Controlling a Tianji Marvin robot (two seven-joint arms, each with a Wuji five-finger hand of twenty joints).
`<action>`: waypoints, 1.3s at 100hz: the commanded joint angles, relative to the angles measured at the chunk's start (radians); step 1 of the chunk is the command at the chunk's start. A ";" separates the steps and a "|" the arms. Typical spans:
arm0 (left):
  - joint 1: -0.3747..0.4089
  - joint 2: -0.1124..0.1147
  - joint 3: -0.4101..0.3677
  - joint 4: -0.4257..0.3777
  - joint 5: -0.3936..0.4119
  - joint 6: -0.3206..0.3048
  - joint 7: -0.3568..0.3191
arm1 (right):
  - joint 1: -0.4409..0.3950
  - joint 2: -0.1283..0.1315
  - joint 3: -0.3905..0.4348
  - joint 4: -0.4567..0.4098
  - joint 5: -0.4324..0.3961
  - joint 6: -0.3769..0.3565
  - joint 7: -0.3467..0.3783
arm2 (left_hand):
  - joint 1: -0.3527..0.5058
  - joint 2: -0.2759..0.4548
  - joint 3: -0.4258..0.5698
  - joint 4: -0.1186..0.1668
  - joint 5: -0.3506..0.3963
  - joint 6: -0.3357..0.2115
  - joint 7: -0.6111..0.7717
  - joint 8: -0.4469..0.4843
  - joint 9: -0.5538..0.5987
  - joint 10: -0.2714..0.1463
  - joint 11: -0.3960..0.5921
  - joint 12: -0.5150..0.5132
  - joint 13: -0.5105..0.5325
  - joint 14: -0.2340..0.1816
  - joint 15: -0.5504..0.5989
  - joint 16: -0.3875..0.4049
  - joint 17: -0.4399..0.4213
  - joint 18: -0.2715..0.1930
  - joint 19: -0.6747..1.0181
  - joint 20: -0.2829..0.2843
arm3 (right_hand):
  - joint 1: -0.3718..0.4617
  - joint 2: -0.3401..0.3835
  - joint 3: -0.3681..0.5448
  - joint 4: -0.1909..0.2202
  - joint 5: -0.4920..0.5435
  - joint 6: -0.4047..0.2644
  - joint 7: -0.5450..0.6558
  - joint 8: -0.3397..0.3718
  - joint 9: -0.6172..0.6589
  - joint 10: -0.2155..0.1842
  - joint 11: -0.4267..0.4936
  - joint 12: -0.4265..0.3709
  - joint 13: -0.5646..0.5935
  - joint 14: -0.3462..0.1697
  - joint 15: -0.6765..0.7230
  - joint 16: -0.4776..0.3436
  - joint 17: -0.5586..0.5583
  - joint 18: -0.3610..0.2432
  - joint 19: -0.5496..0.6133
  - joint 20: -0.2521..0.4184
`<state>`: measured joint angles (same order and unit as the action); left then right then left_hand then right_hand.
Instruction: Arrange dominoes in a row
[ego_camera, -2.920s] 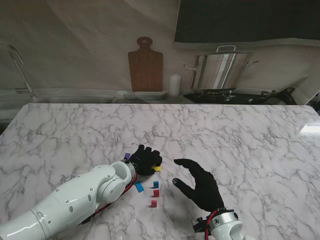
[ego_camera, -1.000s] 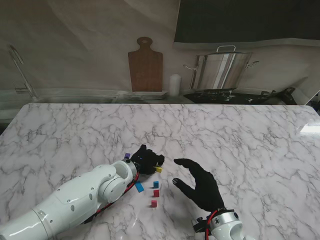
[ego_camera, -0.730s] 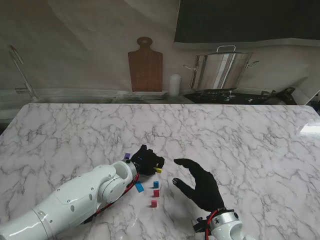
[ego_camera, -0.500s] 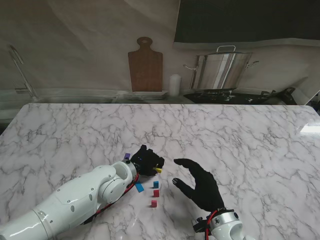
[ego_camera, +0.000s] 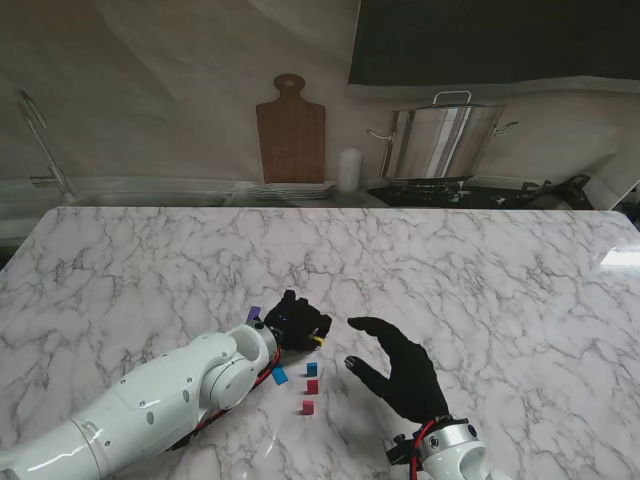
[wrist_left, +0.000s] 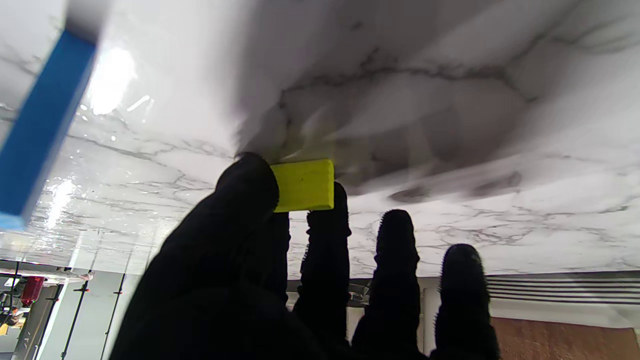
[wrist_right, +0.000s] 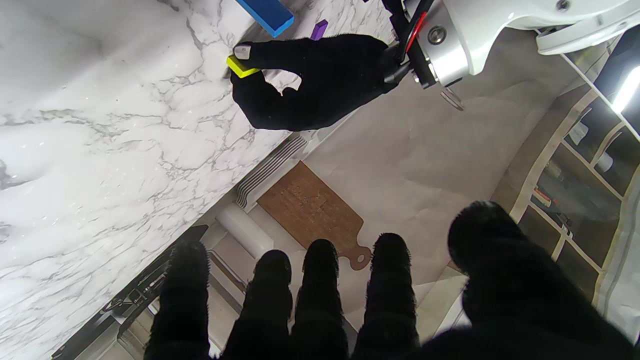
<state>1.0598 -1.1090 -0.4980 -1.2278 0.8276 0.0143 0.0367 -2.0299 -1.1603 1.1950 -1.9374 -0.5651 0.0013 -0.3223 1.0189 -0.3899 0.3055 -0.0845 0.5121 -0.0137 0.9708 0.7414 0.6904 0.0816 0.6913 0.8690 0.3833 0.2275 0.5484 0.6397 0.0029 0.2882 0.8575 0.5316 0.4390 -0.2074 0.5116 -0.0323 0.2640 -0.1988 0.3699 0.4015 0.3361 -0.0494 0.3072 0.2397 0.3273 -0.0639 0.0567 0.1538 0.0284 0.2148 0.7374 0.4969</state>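
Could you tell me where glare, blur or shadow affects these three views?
Stand view: a bright glare patch on the marble table at its right edge; the dominoes are tiny. Left wrist view: the blue domino is close and soft-edged, glare beside it, while the yellow domino pinched by the left hand is sharp, with a dark shadow behind. Right wrist view: the right hand is a blurred black silhouette.

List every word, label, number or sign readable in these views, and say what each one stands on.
None can be read.
yellow domino, pinched in the left hand: its visible face is plain, no pips or print.
blue domino: plain.
purple domino: too small to tell.
cutting board and steel pot: no lettering shows.
right hand: open, no marking.
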 joint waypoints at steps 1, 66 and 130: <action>0.005 -0.004 0.006 0.011 0.006 0.004 -0.012 | -0.004 -0.001 -0.001 -0.001 0.000 0.004 0.001 | 0.051 0.024 0.001 0.016 0.023 -0.018 0.038 0.013 0.002 -0.020 -0.084 -0.030 -0.019 0.015 0.012 0.015 -0.015 0.003 -0.008 0.021 | -0.016 -0.020 0.011 0.014 0.025 -0.015 0.016 0.004 0.003 -0.003 0.010 0.001 0.020 -0.003 0.020 0.026 -0.001 0.000 0.012 0.012; 0.137 0.021 -0.199 -0.145 0.026 0.011 -0.056 | -0.001 0.001 -0.007 0.003 -0.002 0.003 0.007 | 0.011 -0.058 0.066 -0.002 0.097 -0.044 0.109 -0.162 -0.110 -0.084 0.345 0.358 -0.129 -0.006 0.328 0.315 -0.069 0.003 -0.014 0.062 | -0.015 -0.020 0.012 0.014 0.024 -0.015 0.017 0.004 0.002 -0.002 0.011 0.001 0.020 -0.001 0.020 0.026 0.000 0.000 0.013 0.012; 0.282 0.035 -0.395 -0.281 0.018 0.005 -0.102 | 0.001 0.001 -0.009 0.003 0.000 0.004 0.007 | 0.039 -0.038 0.027 0.010 0.100 -0.057 0.049 -0.109 0.305 -0.200 -0.179 -0.034 0.058 -0.008 0.231 0.211 -0.006 0.000 0.064 0.075 | -0.016 -0.020 0.013 0.013 0.025 -0.014 0.018 0.003 0.003 -0.003 0.010 0.001 0.020 0.000 0.020 0.026 -0.001 0.000 0.013 0.012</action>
<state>1.3354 -1.0771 -0.8875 -1.4984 0.8538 0.0186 -0.0436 -2.0263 -1.1591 1.1868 -1.9356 -0.5657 0.0011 -0.3159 1.0061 -0.4502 0.3296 -0.0858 0.5841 -0.0528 0.9915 0.5831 0.9530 -0.0989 0.5712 0.8773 0.4252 0.2044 0.7889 0.8628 -0.0084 0.2881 0.8891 0.5853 0.4390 -0.2074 0.5116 -0.0323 0.2642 -0.1988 0.3818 0.4015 0.3361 -0.0492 0.3072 0.2397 0.3273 -0.0639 0.0569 0.1538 0.0285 0.2148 0.7377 0.4975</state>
